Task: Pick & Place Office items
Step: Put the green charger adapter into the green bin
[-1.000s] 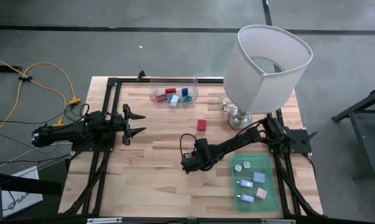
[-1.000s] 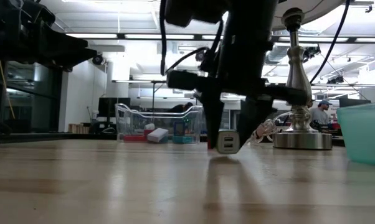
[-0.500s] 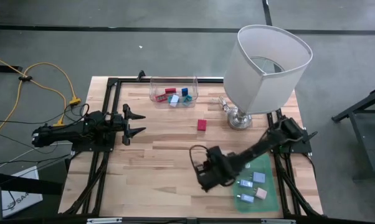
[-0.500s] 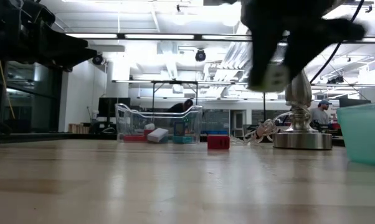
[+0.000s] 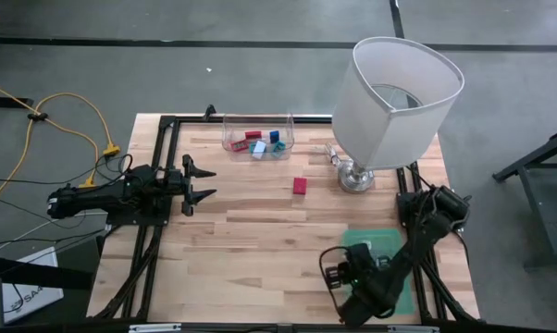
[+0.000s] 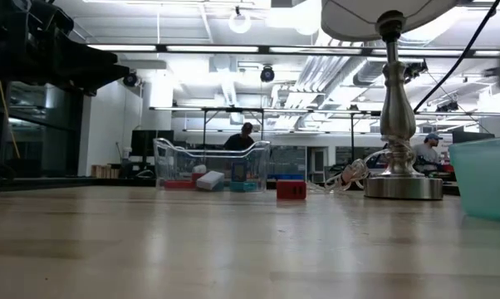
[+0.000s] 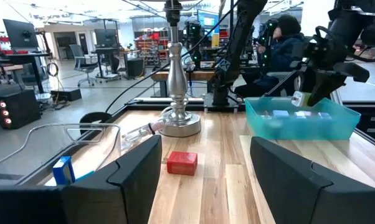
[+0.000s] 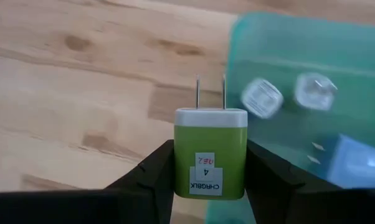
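Observation:
My right gripper (image 5: 343, 276) hangs over the left edge of the teal tray (image 5: 364, 240), shut on a green charger block (image 8: 210, 152) with two metal prongs (image 8: 210, 92). The tray (image 8: 299, 87) holds several small pieces. A red piece (image 5: 300, 186) lies flat on the table's middle; it also shows in the left wrist view (image 7: 182, 162). A clear bin (image 5: 257, 139) at the far edge holds red and blue pieces. My left gripper (image 5: 197, 182) waits open and level at the table's left, touching nothing. My right gripper pinches the green charger block by its two opposite sides (image 8: 179, 155) between its two fingers (image 8: 155, 171). It comes steeply from above. The prongs point away from the gripper, past the fingertips. The block is lifted clear of the table, over the tray's edge.
A tall lamp with a white shade (image 5: 394, 97) stands on its metal base (image 6: 402, 184) at the far right, just beyond the tray. A power cord (image 7: 137, 132) lies beside the base. People sit in the room beyond the table.
My right gripper has risen from the table's middle and swung toward the near right, to the teal tray's left edge. It carried the charger block along, lifted clear. The red piece and my left gripper stayed put.

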Controlling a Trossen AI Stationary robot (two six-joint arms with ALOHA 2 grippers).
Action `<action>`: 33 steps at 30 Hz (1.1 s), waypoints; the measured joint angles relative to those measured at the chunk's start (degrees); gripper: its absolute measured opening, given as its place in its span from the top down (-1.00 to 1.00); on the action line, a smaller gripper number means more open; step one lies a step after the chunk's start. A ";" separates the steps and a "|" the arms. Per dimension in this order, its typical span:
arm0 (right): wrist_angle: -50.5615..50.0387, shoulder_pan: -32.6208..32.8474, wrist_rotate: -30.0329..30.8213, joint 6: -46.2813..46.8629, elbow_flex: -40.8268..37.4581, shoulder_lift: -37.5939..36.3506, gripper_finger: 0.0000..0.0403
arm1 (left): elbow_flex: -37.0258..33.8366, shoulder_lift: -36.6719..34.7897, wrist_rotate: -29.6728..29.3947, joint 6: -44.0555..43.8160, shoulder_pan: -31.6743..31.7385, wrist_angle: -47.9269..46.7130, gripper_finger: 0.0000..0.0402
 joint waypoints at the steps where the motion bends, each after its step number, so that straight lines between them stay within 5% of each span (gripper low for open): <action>1: -0.38 0.54 -0.89 1.26 -0.02 0.00 0.27 | 0.00 0.00 -0.02 0.01 0.00 0.00 -0.18; 16: -4.03 2.02 -9.69 8.45 -2.19 -0.03 0.26 | 0.00 0.00 -0.09 0.02 0.00 0.00 -0.18; 33: 14.94 0.89 -11.22 9.65 -25.63 -13.03 0.24 | 0.00 0.00 -0.09 0.01 0.00 0.00 -0.18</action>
